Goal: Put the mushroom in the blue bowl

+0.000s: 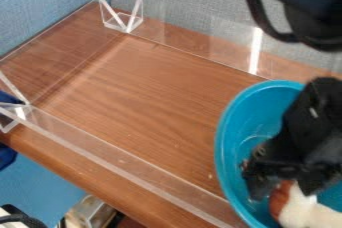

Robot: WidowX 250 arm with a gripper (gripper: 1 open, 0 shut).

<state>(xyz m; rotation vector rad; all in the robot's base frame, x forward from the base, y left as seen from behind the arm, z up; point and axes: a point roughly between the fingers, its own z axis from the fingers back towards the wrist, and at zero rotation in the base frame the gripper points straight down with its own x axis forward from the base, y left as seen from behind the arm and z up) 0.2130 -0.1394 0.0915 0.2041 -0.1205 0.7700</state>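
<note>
The blue bowl [238, 122] stands at the lower right, cut off by the frame edge. My gripper [287, 175] reaches down into it, black and motion-blurred, its fingers looking spread apart. The mushroom [307, 213], cream-white with an orange-red tinge at its left end, lies low inside the bowl just under the fingertips, and nothing appears clamped on it. The arm's dark body covers the bowl's right side.
The wooden tabletop [134, 82] is fenced by low clear acrylic walls [80, 137]. Clear triangular brackets stand at the back [123, 16] and at the left edge [11, 110]. A blue backdrop rises behind.
</note>
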